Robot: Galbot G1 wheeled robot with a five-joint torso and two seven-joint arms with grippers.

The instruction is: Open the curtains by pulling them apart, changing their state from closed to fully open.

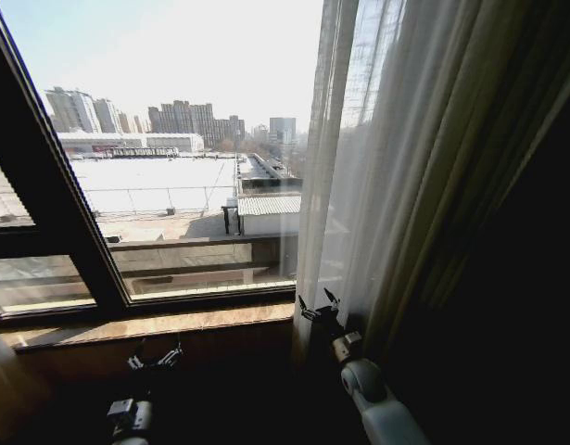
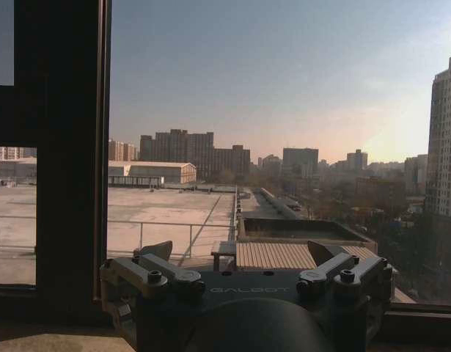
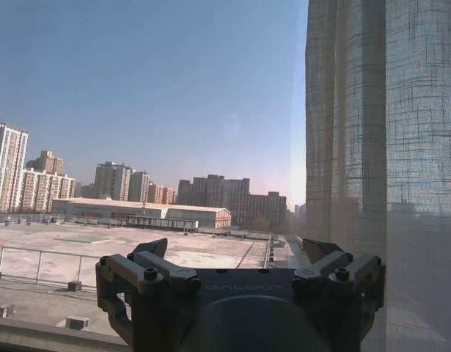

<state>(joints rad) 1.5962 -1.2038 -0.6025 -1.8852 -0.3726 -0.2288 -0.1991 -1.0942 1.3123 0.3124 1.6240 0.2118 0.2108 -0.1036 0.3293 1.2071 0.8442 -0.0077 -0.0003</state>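
Head view shows the right gripper (image 1: 319,307), spread open and empty, beside the sheer curtain's (image 1: 396,167) edge: clasp a pleat fully before dragging rightward; left gripper (image 1: 155,357) idles open.

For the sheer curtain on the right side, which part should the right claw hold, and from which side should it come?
Probably the sheer curtain's free vertical edge, the pleat next to the bare window glass. The right claw, open, sits low beside that edge, so coming from the glass side looks best: the hanging folds there are narrow enough to pinch.
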